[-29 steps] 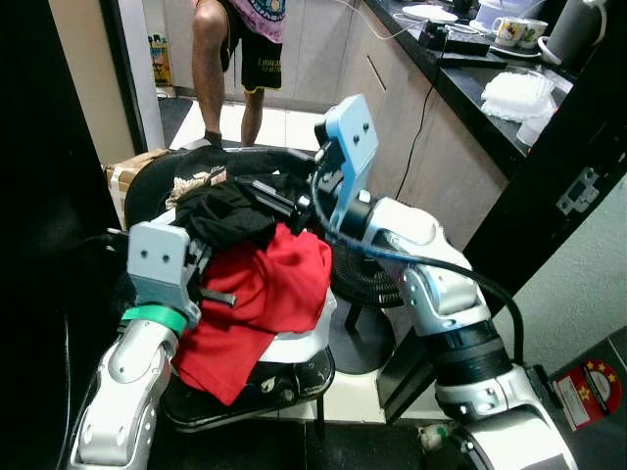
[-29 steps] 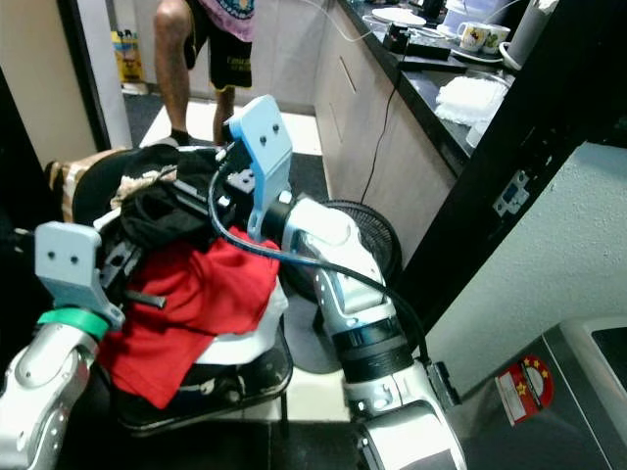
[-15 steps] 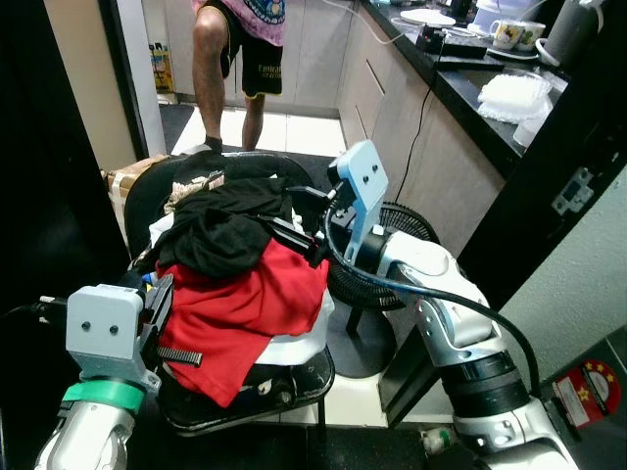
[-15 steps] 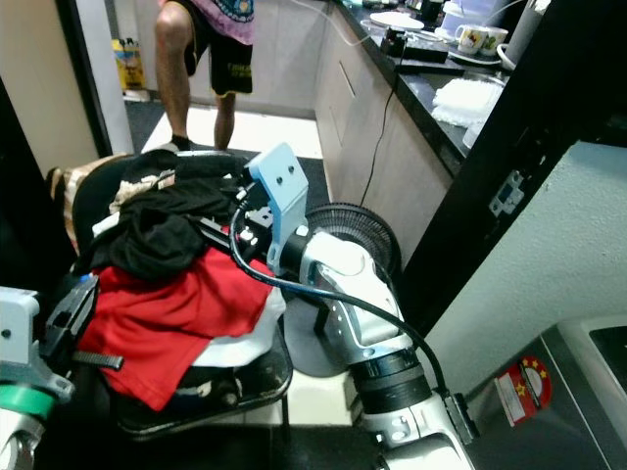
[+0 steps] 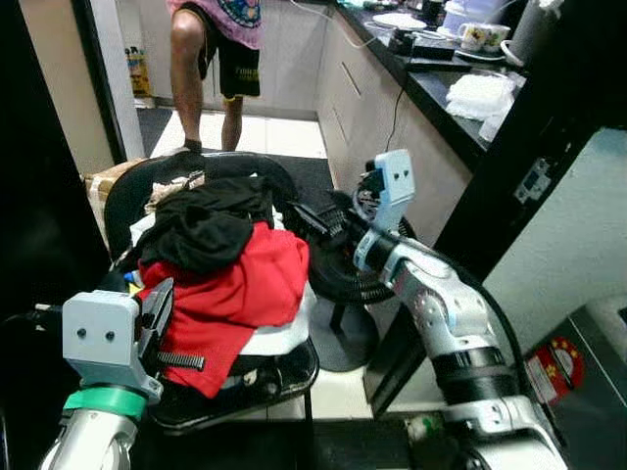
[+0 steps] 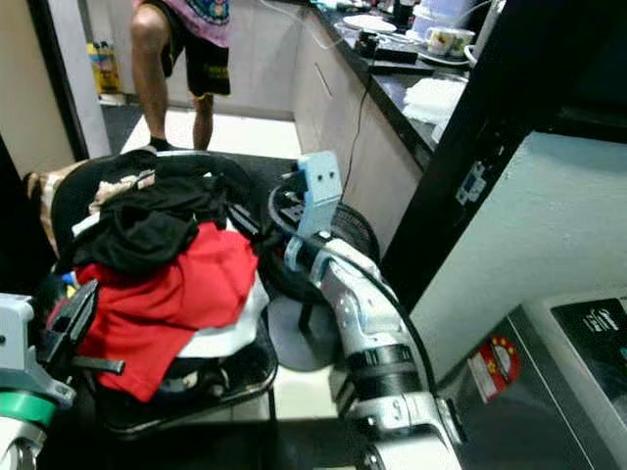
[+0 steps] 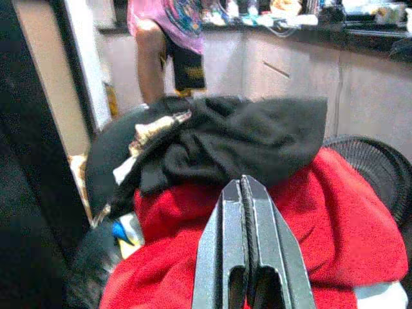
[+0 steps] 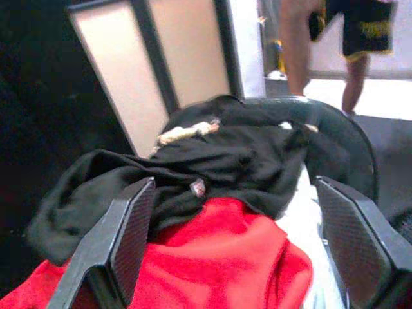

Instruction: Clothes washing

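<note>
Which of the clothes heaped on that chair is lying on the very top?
The black garment. It is draped over the top of the heap, overlapping the red garment, which spreads out beneath it, with a white one under that.

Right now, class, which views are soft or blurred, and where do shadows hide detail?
Left wrist view: soft, the person and counter hazy. Right wrist view: the open right gripper blurs at close range. Eye views: sharper, with deep shadow left of the chair hiding detail.
</note>
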Tool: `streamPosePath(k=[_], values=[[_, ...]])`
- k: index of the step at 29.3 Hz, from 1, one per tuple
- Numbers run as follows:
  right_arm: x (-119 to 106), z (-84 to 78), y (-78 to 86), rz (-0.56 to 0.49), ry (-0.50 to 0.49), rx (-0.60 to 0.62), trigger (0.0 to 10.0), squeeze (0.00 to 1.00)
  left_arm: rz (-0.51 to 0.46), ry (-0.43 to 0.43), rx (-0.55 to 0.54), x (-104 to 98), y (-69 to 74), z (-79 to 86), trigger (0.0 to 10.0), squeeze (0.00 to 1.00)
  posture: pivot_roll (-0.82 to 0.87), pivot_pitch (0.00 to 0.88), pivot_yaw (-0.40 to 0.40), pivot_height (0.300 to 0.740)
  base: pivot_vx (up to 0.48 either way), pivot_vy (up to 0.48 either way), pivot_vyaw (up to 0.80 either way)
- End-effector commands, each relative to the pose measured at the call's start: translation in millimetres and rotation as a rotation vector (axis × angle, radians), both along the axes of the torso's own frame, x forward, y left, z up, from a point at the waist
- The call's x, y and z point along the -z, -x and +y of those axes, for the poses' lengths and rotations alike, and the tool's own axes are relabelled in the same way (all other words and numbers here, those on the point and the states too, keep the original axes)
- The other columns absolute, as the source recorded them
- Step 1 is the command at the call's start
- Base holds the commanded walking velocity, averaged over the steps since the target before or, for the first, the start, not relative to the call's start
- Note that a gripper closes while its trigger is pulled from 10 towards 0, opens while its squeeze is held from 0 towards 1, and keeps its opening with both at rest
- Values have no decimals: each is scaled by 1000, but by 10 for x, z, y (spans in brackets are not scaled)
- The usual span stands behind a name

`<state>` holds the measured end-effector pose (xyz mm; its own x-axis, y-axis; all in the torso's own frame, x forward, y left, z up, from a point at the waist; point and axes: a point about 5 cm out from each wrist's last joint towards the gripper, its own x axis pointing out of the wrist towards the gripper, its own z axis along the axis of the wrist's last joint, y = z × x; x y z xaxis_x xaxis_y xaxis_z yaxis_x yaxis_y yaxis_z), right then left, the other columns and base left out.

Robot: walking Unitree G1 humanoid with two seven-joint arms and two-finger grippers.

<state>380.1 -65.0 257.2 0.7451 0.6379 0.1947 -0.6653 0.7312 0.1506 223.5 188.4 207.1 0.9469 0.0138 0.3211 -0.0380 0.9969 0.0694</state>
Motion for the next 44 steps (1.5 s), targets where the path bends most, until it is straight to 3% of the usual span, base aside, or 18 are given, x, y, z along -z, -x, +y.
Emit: streamPosePath(k=[1, 7, 14, 15, 17, 18, 19, 28, 34, 44], values=[[80, 14, -47, 41, -11, 6, 10000, 1000, 10, 1, 10, 7, 11, -20, 10000, 0, 0, 111, -55, 740, 0, 0, 0], [263, 383, -25, 118, 2, -152, 10000, 1000, 17, -7, 42, -12, -38, -59, 10000, 0, 4, 139, -50, 740, 0, 0, 0], [247, 543, 27, 107, -38, -217, 10000, 1000, 25, -9, 51, -18, -44, -79, 10000, 0, 9, 140, -45, 740, 0, 0, 0], [235, 551, 29, 106, -47, -220, 10000, 859, 26, -10, 51, -18, -43, -78, 10000, 0, 11, 137, -43, 740, 0, 0, 0], [230, 556, 21, 104, -53, -221, 10000, 859, 28, -11, 51, -19, -43, -78, 10000, 0, 11, 137, -43, 740, 0, 0, 0], [222, 548, 17, 102, -61, -224, 10000, 110, 28, -12, 52, -22, -47, -79, 10000, 0, 13, 134, -42, 740, 0, 0, 0], [216, 539, 5, 98, -70, -228, 10000, 0, 29, -12, 52, -26, -56, -79, 10000, 0, 13, 133, -41, 740, 0, 0, 0], [211, 484, -40, 87, -83, -178, 10000, 0, 35, -16, 54, -23, -90, -80, 10000, 0, 17, 124, -36, 740, 0, 0, 0], [184, 434, -25, 5, -5, -126, 10000, 0, 69, -27, 33, 19, -146, -59, 10000, 0, 14, 118, -38, 740, 0, 0, 0], [132, 448, -20, -45, 13, -115, 10000, 0, 69, -6, 43, 9, -180, -91, 10000, 0, 8, 114, -42, 740, 0, 0, 800]])
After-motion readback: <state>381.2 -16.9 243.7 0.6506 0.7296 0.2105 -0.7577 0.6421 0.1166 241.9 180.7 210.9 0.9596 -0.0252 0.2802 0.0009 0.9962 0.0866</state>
